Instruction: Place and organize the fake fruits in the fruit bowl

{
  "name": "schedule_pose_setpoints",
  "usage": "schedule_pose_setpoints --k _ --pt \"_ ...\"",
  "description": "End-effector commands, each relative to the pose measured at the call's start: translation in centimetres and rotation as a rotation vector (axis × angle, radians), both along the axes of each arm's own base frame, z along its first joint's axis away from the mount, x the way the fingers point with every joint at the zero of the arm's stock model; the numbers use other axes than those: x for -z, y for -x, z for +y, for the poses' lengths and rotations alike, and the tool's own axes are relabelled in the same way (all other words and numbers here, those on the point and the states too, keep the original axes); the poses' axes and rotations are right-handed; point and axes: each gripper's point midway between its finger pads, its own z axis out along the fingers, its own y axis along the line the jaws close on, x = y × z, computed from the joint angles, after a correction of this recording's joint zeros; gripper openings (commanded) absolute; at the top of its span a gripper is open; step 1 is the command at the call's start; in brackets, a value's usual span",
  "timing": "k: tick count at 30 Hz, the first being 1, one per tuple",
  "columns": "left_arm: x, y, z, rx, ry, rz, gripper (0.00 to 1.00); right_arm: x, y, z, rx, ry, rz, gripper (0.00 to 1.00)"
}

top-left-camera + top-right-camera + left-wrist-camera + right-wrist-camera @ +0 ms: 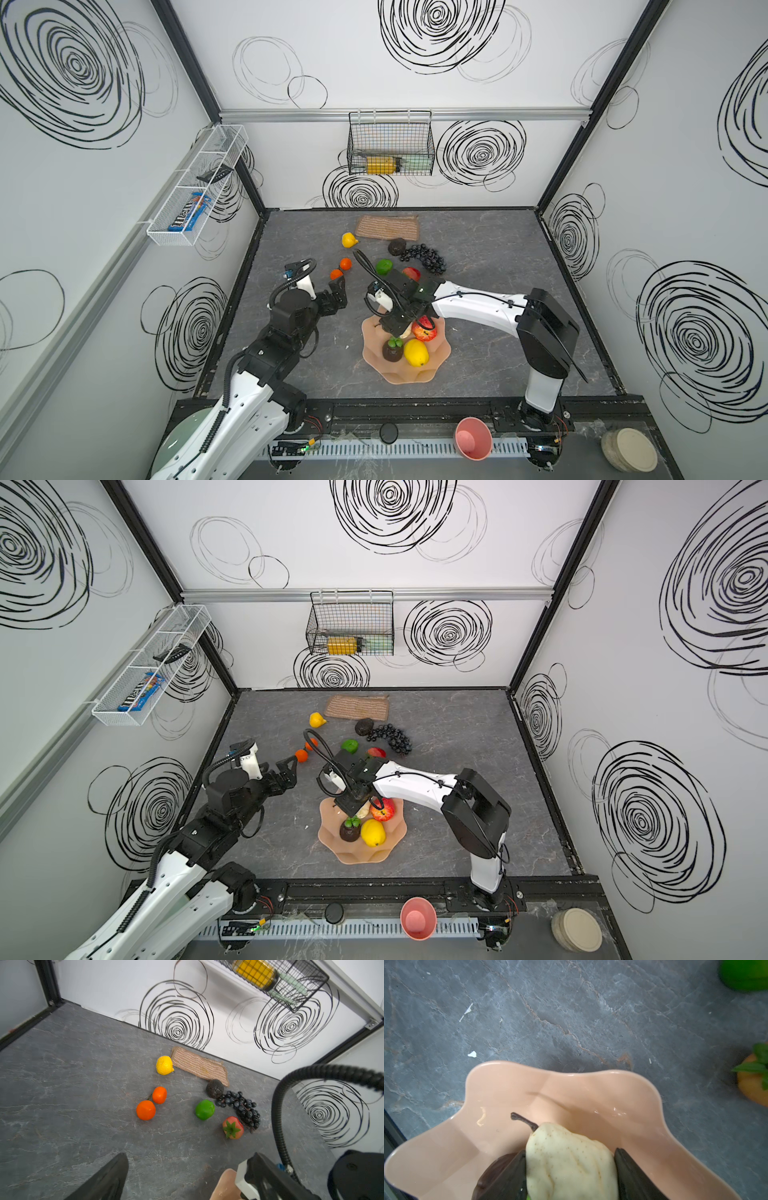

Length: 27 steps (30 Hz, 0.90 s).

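Note:
The peach fruit bowl [399,376] [571,1088] holds a red apple [424,330], a lemon [416,352] and a dark mangosteen [392,349]. My right gripper [401,330] [570,1151] is down in the bowl, its fingers pressed on both sides of the cream pear [566,1163]. Behind on the table lie a lemon [349,240], two oranges [345,264] [145,1110], a lime [384,266], a persimmon [232,1127], an avocado [397,247] and black grapes [424,257]. My left gripper [337,291] [187,1180] hangs open and empty just short of the oranges.
A tan woven mat [387,227] lies at the back wall under a black wire basket [390,143]. A white wire shelf [195,187] hangs on the left wall. A pink cup [473,438] and a pale plate [174,440] sit along the front rail.

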Motion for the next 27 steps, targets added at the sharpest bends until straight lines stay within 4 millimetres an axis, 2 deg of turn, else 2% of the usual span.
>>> schedule_pose_setpoints --k 1,9,12,15,17,22,27 --pt "0.5 0.3 -3.5 0.159 0.099 0.057 0.99 -2.4 -0.5 0.8 0.025 -0.131 -0.012 0.65" --pt "4.3 1.9 -7.7 0.374 0.230 0.293 0.76 -3.8 -0.6 0.2 0.062 -0.245 -0.024 0.64" --pt "4.7 2.2 -8.6 0.413 0.260 0.329 0.69 -4.0 -0.5 0.2 0.069 -0.275 -0.026 0.64" --pt "6.1 2.7 -9.4 0.437 0.273 0.382 0.61 -4.0 -0.4 0.5 0.067 -0.294 -0.015 0.64" --pt "7.2 3.2 -9.6 0.440 0.275 0.414 0.58 -4.0 -0.2 0.7 0.058 -0.301 -0.003 0.64" --pt "8.4 4.0 -10.2 0.449 0.300 0.444 0.52 -4.2 -0.2 0.8 0.060 -0.317 -0.011 0.64" --pt "8.7 4.2 -11.0 0.462 0.339 0.440 0.47 -4.0 -0.1 0.7 0.057 -0.318 -0.005 0.64"
